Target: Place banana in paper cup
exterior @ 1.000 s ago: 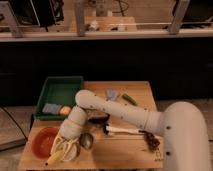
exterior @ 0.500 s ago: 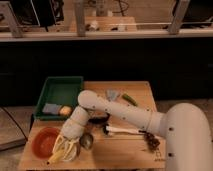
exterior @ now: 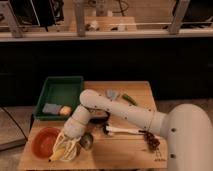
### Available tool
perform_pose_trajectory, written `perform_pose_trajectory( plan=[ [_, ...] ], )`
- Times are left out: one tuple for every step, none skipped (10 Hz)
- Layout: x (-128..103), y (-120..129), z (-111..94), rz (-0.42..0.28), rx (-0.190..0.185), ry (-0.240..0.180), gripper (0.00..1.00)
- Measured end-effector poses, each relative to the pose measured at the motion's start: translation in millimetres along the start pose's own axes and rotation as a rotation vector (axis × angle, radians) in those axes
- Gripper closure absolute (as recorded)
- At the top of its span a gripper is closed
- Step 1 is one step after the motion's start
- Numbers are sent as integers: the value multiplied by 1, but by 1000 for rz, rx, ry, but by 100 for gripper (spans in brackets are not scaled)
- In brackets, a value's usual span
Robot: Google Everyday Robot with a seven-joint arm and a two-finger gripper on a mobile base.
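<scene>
Your gripper [exterior: 64,149] sits low at the table's [exterior: 125,155] front left, fingers clamped on the banana [exterior: 59,154], right over the paper cup [exterior: 70,152] beside the orange bowl [exterior: 44,142], so it looks lined up for the drop.

Gripper [exterior: 64,148] low over front-left of wooden table [exterior: 120,155], fingers closed on the banana [exterior: 58,154], which angles down-left just beside the orange bowl [exterior: 44,141]; small metal cup [exterior: 86,141] right of gripper; green tray [exterior: 61,93] behind holds round yellow-orange fruit [exterior: 65,111].
</scene>
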Motion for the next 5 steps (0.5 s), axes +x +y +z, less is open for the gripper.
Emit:
perform_pose_trajectory(
  plan=[
    [1,0,-3,1,7,4,20],
    [2,2,-9,3,15,12,20],
    [3,3,-12,3,23,16,20],
    [6,5,-20,6,38,25,20],
    [8,7,-26,9,49,32,20]
  ],
)
